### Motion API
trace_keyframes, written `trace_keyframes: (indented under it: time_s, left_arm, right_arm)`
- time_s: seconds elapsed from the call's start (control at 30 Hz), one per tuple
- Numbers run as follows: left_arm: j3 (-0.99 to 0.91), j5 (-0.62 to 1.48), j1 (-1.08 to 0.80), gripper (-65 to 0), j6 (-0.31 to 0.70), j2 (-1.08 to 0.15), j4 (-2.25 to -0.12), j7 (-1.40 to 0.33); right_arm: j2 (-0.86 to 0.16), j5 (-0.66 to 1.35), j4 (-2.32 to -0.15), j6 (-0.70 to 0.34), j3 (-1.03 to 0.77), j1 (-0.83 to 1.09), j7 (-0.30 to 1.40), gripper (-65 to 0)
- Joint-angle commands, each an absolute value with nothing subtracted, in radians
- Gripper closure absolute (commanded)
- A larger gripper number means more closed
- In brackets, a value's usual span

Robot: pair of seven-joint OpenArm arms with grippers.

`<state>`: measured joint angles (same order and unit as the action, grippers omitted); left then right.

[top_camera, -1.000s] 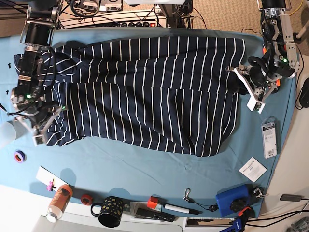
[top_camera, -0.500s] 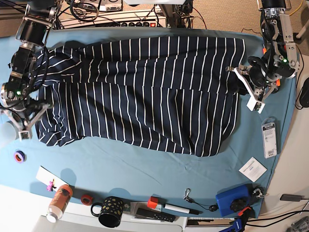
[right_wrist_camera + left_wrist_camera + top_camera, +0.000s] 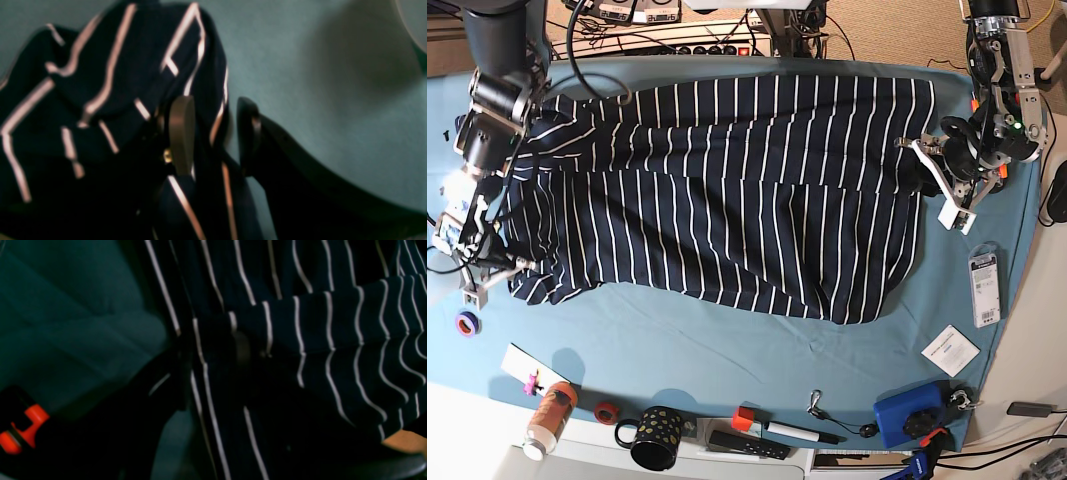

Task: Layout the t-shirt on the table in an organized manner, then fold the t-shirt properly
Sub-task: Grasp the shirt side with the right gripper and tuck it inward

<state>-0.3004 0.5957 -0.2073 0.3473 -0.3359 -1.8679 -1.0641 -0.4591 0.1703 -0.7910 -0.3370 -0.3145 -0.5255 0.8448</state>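
Navy cloth with thin white stripes, the t-shirt (image 3: 727,190) lies spread lengthwise across the far half of the table (image 3: 727,350), its teal cover bare along the near side. My right gripper (image 3: 487,280) sits at the shirt's end on the base view's left; in its wrist view the two fingers (image 3: 181,133) stand apart with a fold of striped cloth between them, jaws parted, nothing pinched that I can see. My left gripper (image 3: 932,170) is at the opposite end of the shirt, at its edge; its wrist view is dark and full of striped cloth (image 3: 300,350), and I cannot tell whether those jaws are clamped on the hem or only resting against it.

Along the near edge stand a black mug (image 3: 657,437) with gold dots, an orange bottle (image 3: 550,417), a marker (image 3: 792,432), a blue box (image 3: 912,415), a white card (image 3: 950,350) and a packaged item (image 3: 985,285). Their printing is too small to read.
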Motion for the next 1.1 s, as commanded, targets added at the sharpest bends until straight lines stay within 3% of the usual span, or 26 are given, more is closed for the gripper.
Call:
trace_keyframes:
  time_s: [0.0,0.13,0.23,0.27,0.4,0.57,0.83,1.07]
  left_arm:
    - [-0.304,0.607,-0.199,-19.2,0.348,-0.348,-1.885,-1.046]
    - [-0.304,0.607,-0.2,-19.2,0.348,-0.345,-1.885,-1.047]
    - [-0.304,0.607,-0.2,-19.2,0.348,-0.344,-1.885,-1.047]
    - [-0.304,0.607,-0.199,-19.2,0.348,-0.344,-1.885,-1.046]
    - [-0.304,0.607,-0.2,-19.2,0.348,-0.343,-1.885,-1.046]
    - [-0.304,0.607,-0.2,-19.2,0.348,-0.343,-1.885,-1.046]
    - [-0.304,0.606,-0.199,-19.2,0.348,-0.344,-1.885,-1.046]
    - [-0.304,0.607,-0.199,-19.2,0.348,-0.343,-1.885,-1.044]
  right_arm:
    - [-0.479,0.172,-0.781,-0.336,-0.318,-0.556,0.827,-21.4]
    - [-0.477,0.171,-0.759,-0.391,-0.318,-0.542,0.875,-18.6]
    - [-0.477,0.173,-0.784,-0.428,-0.318,-0.534,0.951,-1.1]
    - [-0.477,0.176,-0.808,-0.43,-0.318,-0.531,0.974,0.0]
    - [-0.477,0.206,-0.976,-0.437,-0.318,-0.49,1.053,0.0]
    - [-0.477,0.388,-1.279,-0.506,-0.318,-0.348,1.189,0.0]
    - [-0.477,0.611,-1.691,-0.513,-0.41,-0.058,1.233,0.0]
    - [-0.476,0.824,-1.925,-0.698,-0.525,0.167,1.235,0.0]
